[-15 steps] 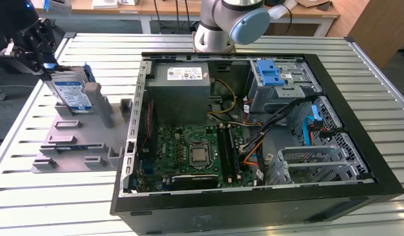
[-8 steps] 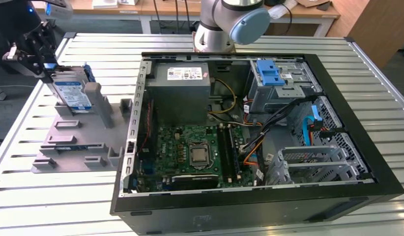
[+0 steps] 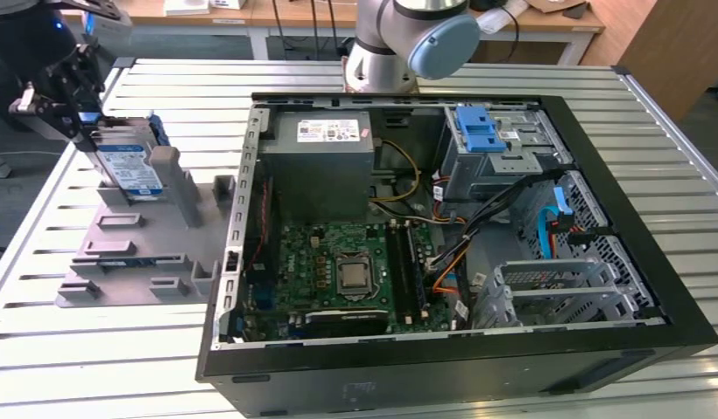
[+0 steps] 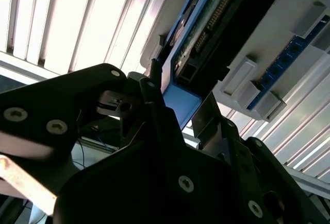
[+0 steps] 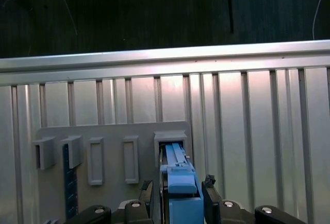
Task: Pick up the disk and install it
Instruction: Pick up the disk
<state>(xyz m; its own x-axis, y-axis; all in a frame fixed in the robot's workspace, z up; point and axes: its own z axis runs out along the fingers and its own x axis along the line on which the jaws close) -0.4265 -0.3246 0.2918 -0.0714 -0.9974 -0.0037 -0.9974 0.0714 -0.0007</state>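
- Disk [image 3: 128, 166] stands on its edge in a slot of the grey holder plate [image 3: 114, 253], on the slatted table [image 3: 44, 332], at the exterior view's left of the open computer case [image 3: 452, 367].
- Gripper [image 5: 178, 184] is at its upper end.
- In the first wrist view I see its blue frame between the two fingers [image 5: 147, 187], one at each side.
- Fingers look released, not clenched: a thin dark gap shows beside one of them.
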